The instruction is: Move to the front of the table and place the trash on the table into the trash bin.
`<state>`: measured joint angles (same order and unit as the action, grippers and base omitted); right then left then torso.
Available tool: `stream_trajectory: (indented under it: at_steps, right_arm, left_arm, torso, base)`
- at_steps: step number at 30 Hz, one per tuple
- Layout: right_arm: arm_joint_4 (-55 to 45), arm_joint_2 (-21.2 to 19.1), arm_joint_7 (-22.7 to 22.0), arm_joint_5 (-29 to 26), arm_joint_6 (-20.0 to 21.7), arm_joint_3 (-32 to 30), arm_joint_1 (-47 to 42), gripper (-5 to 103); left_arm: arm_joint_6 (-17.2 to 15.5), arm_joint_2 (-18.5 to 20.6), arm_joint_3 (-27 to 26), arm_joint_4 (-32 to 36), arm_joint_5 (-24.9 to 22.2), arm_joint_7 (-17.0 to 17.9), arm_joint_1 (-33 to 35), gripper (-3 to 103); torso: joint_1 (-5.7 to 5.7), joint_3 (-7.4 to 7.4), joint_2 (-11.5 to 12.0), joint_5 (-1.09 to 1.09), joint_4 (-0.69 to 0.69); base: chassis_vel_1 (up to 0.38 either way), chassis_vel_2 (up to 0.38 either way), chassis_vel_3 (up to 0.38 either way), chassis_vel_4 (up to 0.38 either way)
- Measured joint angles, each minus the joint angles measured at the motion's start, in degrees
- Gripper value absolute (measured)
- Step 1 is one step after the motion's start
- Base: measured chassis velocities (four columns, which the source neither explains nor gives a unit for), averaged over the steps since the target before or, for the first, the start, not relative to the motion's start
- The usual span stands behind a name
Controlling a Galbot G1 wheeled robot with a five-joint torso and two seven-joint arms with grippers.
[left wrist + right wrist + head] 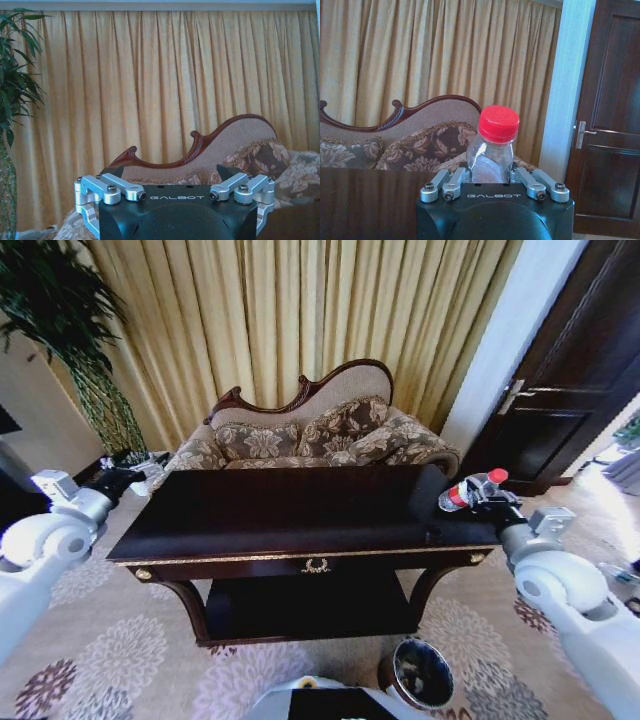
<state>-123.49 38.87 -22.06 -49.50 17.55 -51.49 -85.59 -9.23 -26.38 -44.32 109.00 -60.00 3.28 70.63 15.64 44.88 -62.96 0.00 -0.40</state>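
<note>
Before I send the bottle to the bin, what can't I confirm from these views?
- Bottle body and label: right wrist view, hidden behind the right gripper.
- Small scraps on the table: head view, too small and lost in glare.
- Left gripper fingertips: left wrist view, mostly hidden by its own housing.

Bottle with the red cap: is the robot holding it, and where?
Yes. The right gripper holds the bottle around its body below the cap. The left gripper holds nothing.
</note>
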Motion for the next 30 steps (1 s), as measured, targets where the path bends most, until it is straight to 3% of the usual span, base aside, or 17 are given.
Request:
stream_trajectory:
  at_steps: [30]
  right_arm:
    - [1.78, 2.89, 3.39, 3.63, -3.33, 2.7, -1.26, 31]
  left_arm:
    - [-1.33, -0.61, 1.47, 1.77, 0.44, 1.4, -0.33, 100]
  torso:
    - [-0.04, -0.03, -0.05, -0.02, 0.0]
  base:
    - [0.184, -0.183, -0.195, 0.184]
